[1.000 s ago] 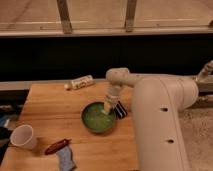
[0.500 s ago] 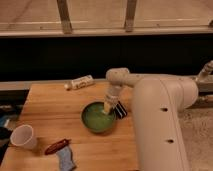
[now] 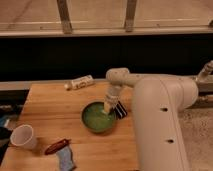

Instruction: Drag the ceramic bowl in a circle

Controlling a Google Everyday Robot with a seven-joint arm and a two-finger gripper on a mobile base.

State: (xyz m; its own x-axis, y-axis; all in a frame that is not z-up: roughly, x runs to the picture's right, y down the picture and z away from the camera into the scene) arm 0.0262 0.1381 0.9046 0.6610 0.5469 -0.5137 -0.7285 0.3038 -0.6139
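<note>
The ceramic bowl [image 3: 98, 118], round, shallow and glossy green, sits on the wooden table [image 3: 50, 107] near its right edge. My white arm comes in from the right and bends down over the bowl. The gripper [image 3: 107, 108] is shut and reaches into the bowl at its far right rim, with its pale fingertips pinching the rim.
A white paper cup [image 3: 23, 136] stands at the table's front left. A red object [image 3: 56, 146] and a blue packet [image 3: 66, 160] lie near the front edge. A pale bottle [image 3: 80, 82] lies on its side at the back. A dark small item [image 3: 120, 111] sits just right of the bowl.
</note>
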